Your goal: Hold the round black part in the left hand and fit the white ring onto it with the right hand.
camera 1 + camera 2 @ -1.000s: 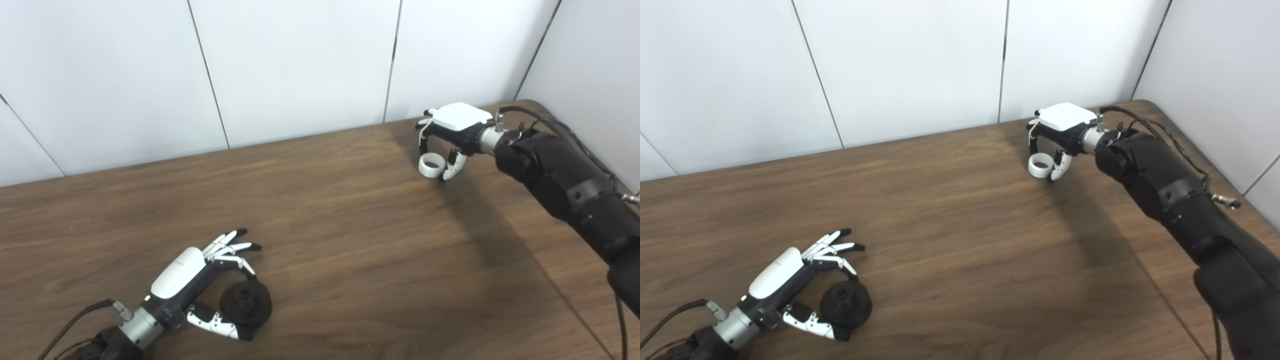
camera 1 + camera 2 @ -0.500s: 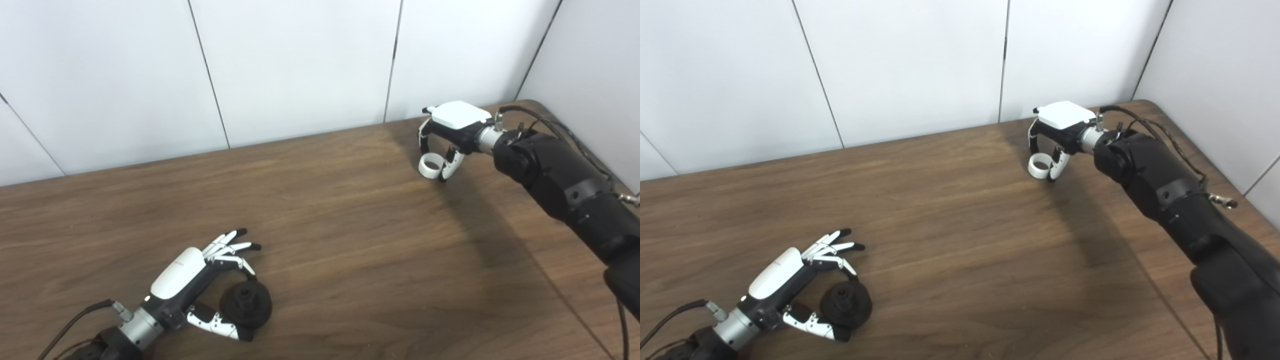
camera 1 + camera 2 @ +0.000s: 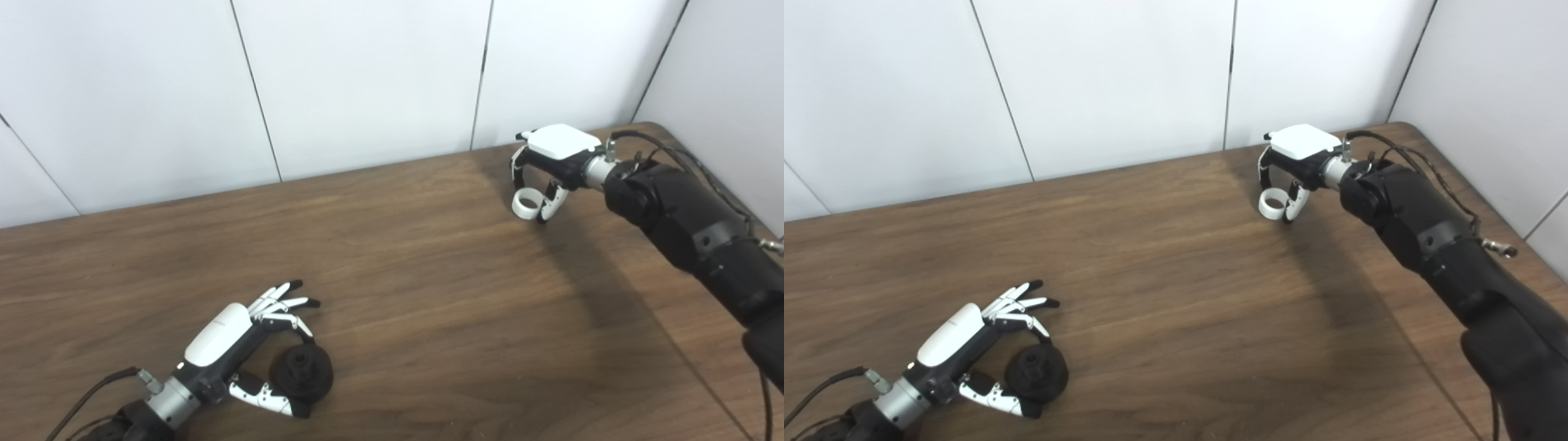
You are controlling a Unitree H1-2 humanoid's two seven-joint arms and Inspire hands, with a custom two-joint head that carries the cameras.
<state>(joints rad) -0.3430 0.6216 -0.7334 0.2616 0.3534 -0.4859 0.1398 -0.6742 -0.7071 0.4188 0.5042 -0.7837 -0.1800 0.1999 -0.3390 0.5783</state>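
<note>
The round black part (image 3: pixel 302 372) sits on the wooden table (image 3: pixel 429 275) at the near left. My left hand (image 3: pixel 236 340) is around it, one curled finger on its far side and the thumb on its near side, the other fingers spread. The white ring (image 3: pixel 527 203) is at the far right of the table. My right hand (image 3: pixel 554 156) arches over it, fingers on its left side and thumb on its right, pinching it. I cannot tell whether the ring still touches the table.
White wall panels run along the table's far edge and its right side. My black right forearm (image 3: pixel 686 220) stretches along the table's right side, with cables on it. The table corner (image 3: pixel 658 128) lies just behind the right hand.
My right hand and the ring have shifted very slightly up and to the left. My left hand and the black part have not moved.
</note>
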